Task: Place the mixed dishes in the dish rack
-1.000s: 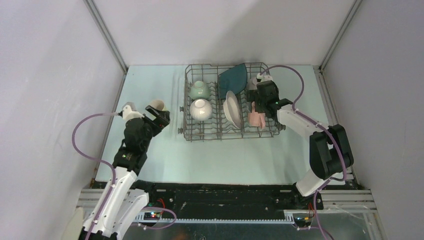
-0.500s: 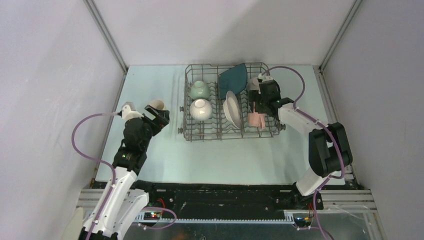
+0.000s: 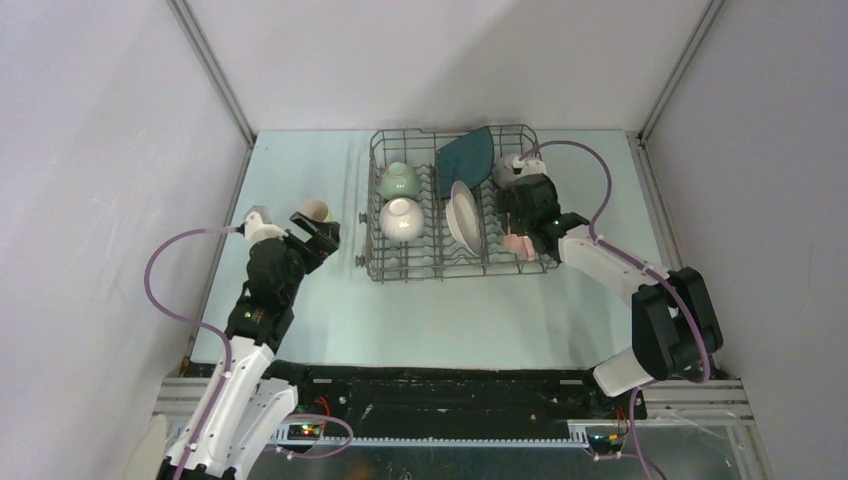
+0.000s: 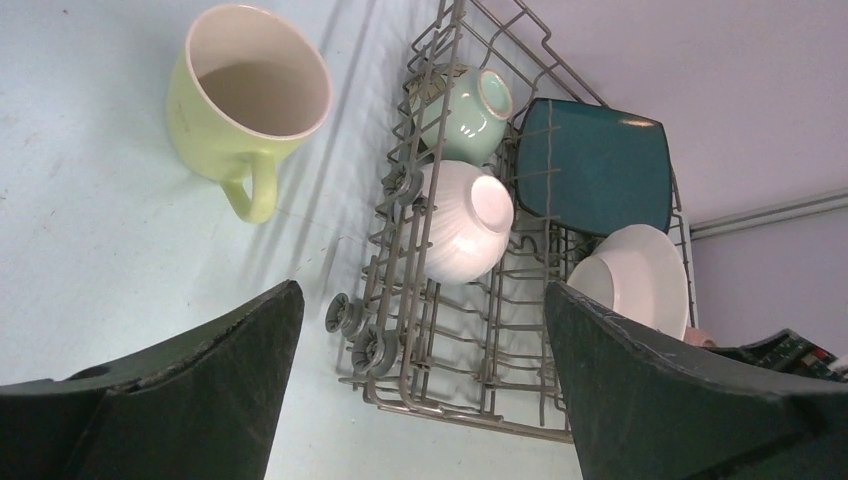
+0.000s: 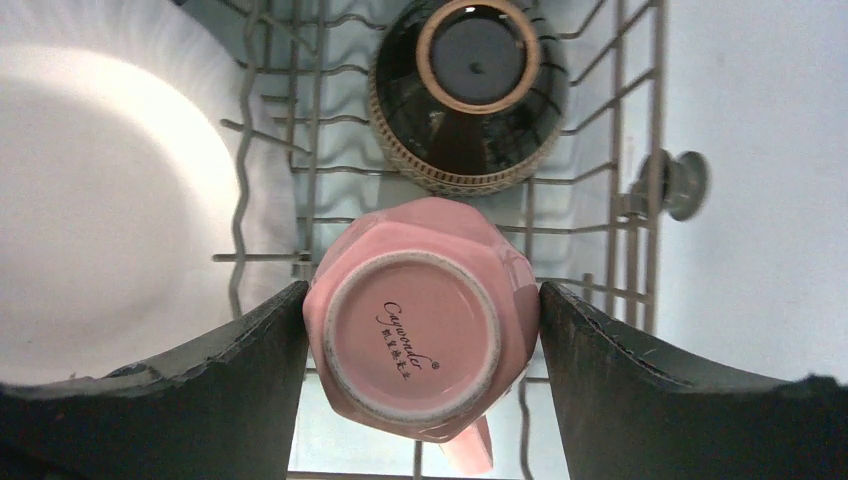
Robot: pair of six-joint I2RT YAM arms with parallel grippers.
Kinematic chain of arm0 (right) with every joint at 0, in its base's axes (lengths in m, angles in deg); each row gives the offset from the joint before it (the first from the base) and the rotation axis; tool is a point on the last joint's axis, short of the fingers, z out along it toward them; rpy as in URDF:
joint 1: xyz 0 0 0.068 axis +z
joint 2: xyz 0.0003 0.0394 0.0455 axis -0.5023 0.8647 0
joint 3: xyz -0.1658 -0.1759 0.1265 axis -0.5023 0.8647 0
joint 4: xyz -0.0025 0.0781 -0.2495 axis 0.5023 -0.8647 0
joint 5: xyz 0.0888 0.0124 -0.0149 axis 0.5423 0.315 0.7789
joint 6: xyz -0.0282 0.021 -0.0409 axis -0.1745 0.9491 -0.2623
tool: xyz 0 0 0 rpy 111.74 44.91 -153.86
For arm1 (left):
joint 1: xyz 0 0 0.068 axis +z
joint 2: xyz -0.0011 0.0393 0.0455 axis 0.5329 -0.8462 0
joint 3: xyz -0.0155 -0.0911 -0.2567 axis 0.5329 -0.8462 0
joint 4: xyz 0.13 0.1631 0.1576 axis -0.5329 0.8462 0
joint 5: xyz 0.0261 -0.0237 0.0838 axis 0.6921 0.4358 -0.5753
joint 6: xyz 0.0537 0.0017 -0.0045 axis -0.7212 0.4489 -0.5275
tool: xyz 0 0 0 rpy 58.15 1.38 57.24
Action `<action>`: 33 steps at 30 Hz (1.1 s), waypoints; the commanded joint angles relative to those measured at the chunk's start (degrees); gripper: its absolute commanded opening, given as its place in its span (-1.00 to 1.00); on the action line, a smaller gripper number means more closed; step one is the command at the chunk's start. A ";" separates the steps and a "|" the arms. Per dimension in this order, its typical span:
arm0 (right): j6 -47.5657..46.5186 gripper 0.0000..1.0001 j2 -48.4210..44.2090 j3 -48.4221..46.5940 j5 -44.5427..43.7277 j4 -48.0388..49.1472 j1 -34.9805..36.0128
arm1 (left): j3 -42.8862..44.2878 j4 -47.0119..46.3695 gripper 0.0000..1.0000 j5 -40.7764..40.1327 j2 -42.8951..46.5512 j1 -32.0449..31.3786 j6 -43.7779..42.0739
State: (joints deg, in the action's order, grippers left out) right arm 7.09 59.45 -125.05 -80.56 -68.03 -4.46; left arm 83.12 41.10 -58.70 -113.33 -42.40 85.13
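Note:
The grey wire dish rack (image 3: 374, 262) holds a pale green bowl (image 3: 399, 180), a white bowl (image 3: 400, 218), a dark teal plate (image 3: 465, 155) and a white plate (image 3: 463, 216). My right gripper (image 3: 520, 222) is closed on the pink mug inside the rack's right section. In the right wrist view its fingers (image 5: 240, 390) bracket the upside-down pink mug (image 5: 420, 330), at its sides. A brown bowl (image 5: 468, 95) lies upside down just beyond the mug. The yellow-green mug (image 3: 313, 209) stands upright on the table left of the rack. My left gripper (image 3: 318, 236) is open and empty just short of it.
The left wrist view shows the rack's wheels (image 4: 350, 330) at its near left corner and the yellow-green mug's handle (image 4: 250, 195) pointing toward my left gripper (image 4: 420, 290). Grey walls close in both table sides, and metal rails (image 3: 210, 65) run along the back corners.
My right gripper has closed on the pink mug. The left arm has barely moved.

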 commanded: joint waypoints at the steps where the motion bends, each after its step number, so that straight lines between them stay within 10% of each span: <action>1: -2.35 0.06 -6.23 2.73 -6.31 11.75 -1.22 | -0.92 -2.42 0.92 -1.05 0.90 0.62 -0.17; 10: 0.36 0.28 -4.11 7.82 -3.34 16.57 -2.84 | -1.40 -3.22 0.92 -0.59 0.54 0.62 -0.06; 15: 2.78 0.95 -2.84 8.07 -3.33 15.05 -3.12 | -1.47 -2.74 0.93 -1.75 0.50 0.62 -0.26; 33: 1.27 0.99 -19.95 8.07 -7.35 6.53 3.04 | 0.49 -4.27 0.99 -6.19 -7.90 8.22 0.69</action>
State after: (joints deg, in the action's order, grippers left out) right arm 9.15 43.69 -116.11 -85.24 -60.14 -4.39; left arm 81.42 40.31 -64.65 -119.03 -37.65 85.59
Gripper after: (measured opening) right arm 0.993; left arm 0.995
